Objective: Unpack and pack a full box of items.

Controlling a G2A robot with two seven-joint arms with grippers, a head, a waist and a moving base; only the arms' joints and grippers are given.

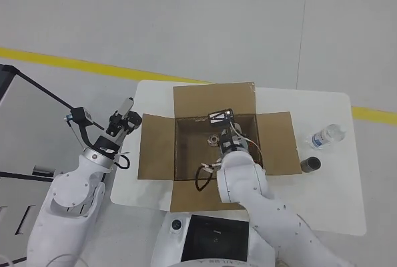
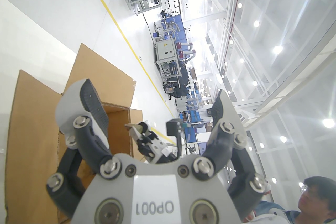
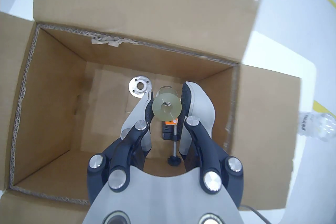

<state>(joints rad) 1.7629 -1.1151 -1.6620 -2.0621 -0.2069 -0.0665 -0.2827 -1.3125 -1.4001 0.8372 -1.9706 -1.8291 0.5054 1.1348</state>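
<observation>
An open cardboard box (image 1: 185, 100) (image 3: 65, 72) stands in the middle of the white table, flaps spread. My right gripper (image 3: 166, 104) (image 1: 226, 137) hangs above the box's opening, shut on a pale green cylinder (image 3: 166, 107) held end-on. On the box floor lie a round metal flange (image 3: 140, 86) (image 1: 213, 139) and an orange and black clamp with a threaded rod (image 3: 171, 138). My left gripper (image 2: 155, 107) (image 1: 126, 117) is raised beside the box's left flap, open and holding nothing, with the box (image 2: 34, 114) below it.
A clear plastic bottle (image 1: 327, 136) (image 3: 316, 125) and a dark cylinder (image 1: 310, 164) lie on the table (image 1: 318, 200) to the right of the box. A black stand (image 1: 25, 80) reaches in from the left.
</observation>
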